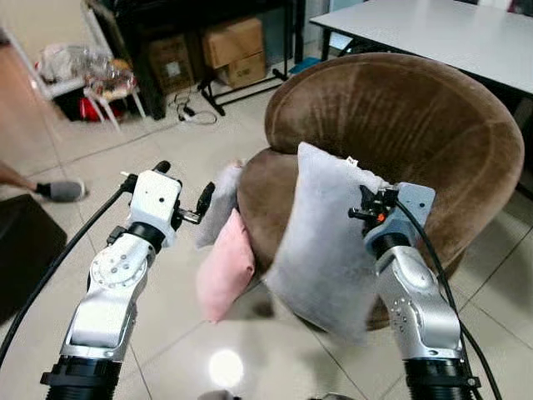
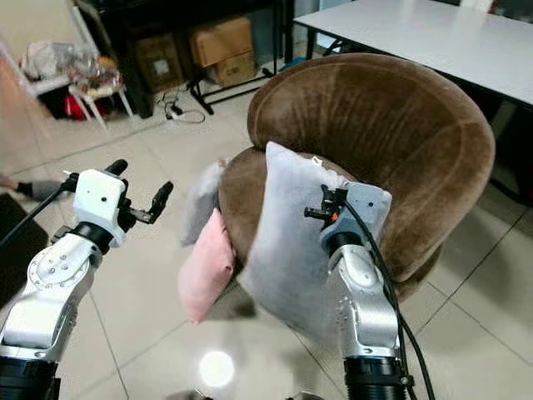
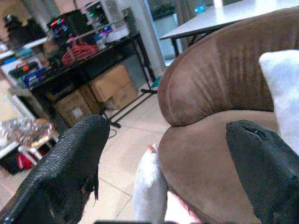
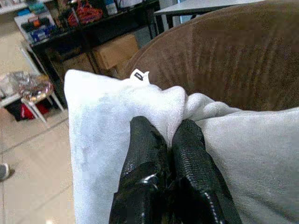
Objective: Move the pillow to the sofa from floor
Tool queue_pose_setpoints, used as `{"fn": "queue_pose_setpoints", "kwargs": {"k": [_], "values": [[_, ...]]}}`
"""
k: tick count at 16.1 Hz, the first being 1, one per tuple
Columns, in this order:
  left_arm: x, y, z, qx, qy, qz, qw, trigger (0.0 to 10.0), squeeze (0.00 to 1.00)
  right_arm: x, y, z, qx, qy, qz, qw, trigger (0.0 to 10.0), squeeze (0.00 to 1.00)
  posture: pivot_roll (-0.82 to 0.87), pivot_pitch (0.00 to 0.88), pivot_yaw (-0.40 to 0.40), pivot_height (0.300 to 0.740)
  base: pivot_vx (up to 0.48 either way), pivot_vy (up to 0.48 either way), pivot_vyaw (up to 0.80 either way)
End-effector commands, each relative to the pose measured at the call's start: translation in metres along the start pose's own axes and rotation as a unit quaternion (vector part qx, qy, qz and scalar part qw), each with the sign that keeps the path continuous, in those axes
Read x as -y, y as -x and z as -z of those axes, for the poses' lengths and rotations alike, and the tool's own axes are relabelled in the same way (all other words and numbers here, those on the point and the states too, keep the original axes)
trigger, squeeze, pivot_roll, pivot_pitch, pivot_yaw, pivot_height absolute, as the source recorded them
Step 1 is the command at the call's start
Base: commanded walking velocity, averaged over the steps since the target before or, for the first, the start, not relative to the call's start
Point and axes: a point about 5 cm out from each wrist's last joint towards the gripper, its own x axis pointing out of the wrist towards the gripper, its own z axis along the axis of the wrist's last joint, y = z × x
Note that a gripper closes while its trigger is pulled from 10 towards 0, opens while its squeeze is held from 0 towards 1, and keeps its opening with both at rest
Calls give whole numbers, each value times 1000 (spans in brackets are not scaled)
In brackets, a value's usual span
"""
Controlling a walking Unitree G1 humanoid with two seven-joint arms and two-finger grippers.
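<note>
Pale floor tiles spread out underfoot, with cardboard boxes under a dark rack at eleven o'clock and a white table up at one o'clock. Ahead to the right at about one sits the round brown sofa. And the right gripper has the grey pillow — fingers pinched tight on a fold at its top edge, the pillow hanging up off the floor, draped in front of the sofa seat's rim. Over at nine o'clock the left gripper hovers with its fingers spread wide, holding nothing. Just beyond it, a pink pillow and another grey one lean against the sofa's side.
</note>
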Motion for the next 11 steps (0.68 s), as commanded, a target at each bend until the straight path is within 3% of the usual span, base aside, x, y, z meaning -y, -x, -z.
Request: {"fn": "queue_pose_setpoints", "kwargs": {"k": [1,6,9,11], "values": [[-4,3,-1,3,2,-18,1000,10000,0,-9,-6,-14,25,9,-25,999,10000,0,-48,0,-3,740,251,0,0],[0,19,5,-5,16,-50,999,10000,0,-15,-15,-18,15,30,-60,998,10000,0,-2,0,-96,740,251,0,0],[0,19,5,-5,18,-55,998,10000,0,-16,-18,-20,14,28,-67,997,10000,0,-4,0,-100,740,284,0,0],[1,17,3,-2,16,-54,998,10000,0,-15,-19,-20,11,24,-67,997,10000,0,-6,0,-96,740,319,0,-800]]}}
